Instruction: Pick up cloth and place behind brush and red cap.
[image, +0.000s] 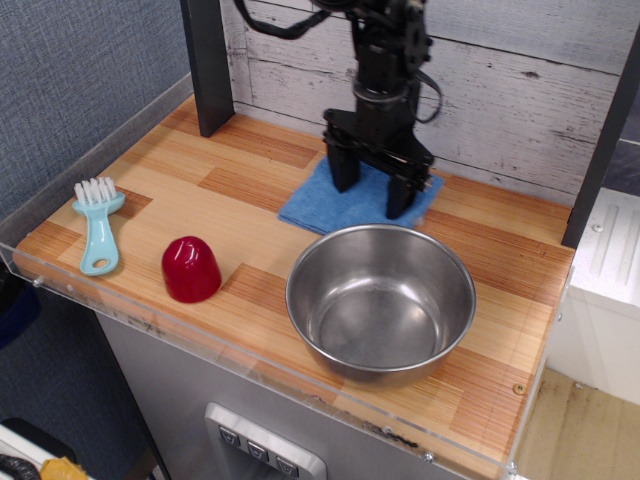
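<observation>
The cloth (345, 202) lies flat on the wooden table (250, 190), just behind the steel bowl (380, 300). The gripper (371, 188) stands directly over it, fingers spread, tips touching the fabric. The brush (98, 224) and red cap (190, 268) sit well apart, front left.
</observation>
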